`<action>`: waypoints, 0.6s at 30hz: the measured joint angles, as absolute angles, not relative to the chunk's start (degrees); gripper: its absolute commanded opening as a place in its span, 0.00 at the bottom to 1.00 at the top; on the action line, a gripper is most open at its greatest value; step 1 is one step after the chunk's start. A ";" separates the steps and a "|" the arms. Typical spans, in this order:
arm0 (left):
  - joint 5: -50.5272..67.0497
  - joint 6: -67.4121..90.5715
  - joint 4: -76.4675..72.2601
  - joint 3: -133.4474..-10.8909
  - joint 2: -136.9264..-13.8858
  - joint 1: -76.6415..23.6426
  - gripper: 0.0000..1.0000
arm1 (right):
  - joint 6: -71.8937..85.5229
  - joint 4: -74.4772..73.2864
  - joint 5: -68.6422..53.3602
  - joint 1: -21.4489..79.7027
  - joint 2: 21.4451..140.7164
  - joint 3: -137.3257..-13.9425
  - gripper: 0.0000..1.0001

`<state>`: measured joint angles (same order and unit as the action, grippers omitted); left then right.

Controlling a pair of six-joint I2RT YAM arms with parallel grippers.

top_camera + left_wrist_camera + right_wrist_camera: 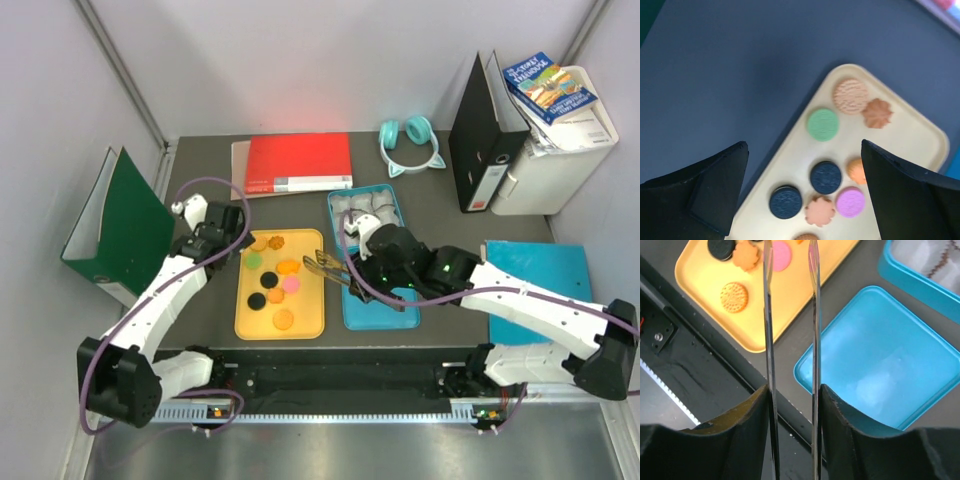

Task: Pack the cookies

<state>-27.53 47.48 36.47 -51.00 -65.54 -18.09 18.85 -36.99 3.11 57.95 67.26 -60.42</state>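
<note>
Several cookies [272, 280] in orange, black, pink, green and tan lie flat on a yellow tray [310, 322]. In the left wrist view they include a green one [823, 124], two black ones [825, 177] and a pink one [850, 202]. My left gripper [228, 240] hangs open and empty over the tray's left edge [803, 145]. My right gripper [345, 270] is shut on metal tongs [322, 265]. The two blades [769, 315] stand apart and reach over the tray's right edge toward the pink cookie [781, 255]. The tips are out of the right wrist view.
A teal box [367, 190] with crinkled paper cups stands right of the tray, and its teal lid [885, 355] lies in front of it. Behind are a red book [298, 163], teal headphones [408, 145] and a black binder [480, 140]. A green binder [115, 225] stands left and a blue folder [540, 270] lies right.
</note>
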 measured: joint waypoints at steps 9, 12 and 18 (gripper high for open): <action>-24.43 48.03 39.62 -48.12 -65.49 -13.93 0.98 | 15.11 -35.38 3.55 65.84 74.61 -61.71 0.49; -23.16 47.88 39.57 -47.20 -64.99 -11.57 0.98 | 14.55 -34.94 3.60 67.59 77.52 -62.54 0.49; -21.56 47.18 40.12 -44.40 -63.35 -9.54 0.98 | 13.72 -34.50 3.62 68.66 82.24 -65.39 0.50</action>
<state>-21.56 47.18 40.12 -44.40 -63.35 -9.54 13.72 -34.50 3.62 68.66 82.24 -65.39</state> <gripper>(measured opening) 0.983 0.495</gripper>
